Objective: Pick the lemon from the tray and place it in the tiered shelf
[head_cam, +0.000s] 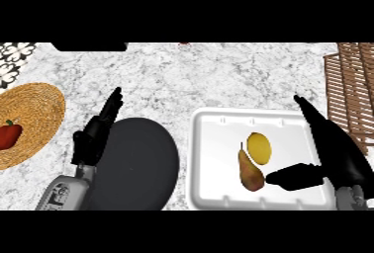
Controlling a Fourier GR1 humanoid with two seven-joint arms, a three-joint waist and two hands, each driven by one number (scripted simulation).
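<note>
A yellow lemon (258, 147) lies in the middle of the white tray (219, 123), touching a brown pear (250, 172) just below and left of it. My right hand (337, 148) hovers over the tray's right side, fingers straight and pointing up, thumb (294, 176) sticking out left toward the pear; it is open and holds nothing. The slatted wooden tiered shelf (352, 84) stands at the right edge, beyond the tray. My left hand (96, 131) rests open at the left, fingers up.
A dark round plate (139, 163) lies beside the left hand, left of the tray. A woven straw mat (33, 118) at the far left holds a red pepper (9, 135). A dark object (89, 46) sits at the counter's back edge.
</note>
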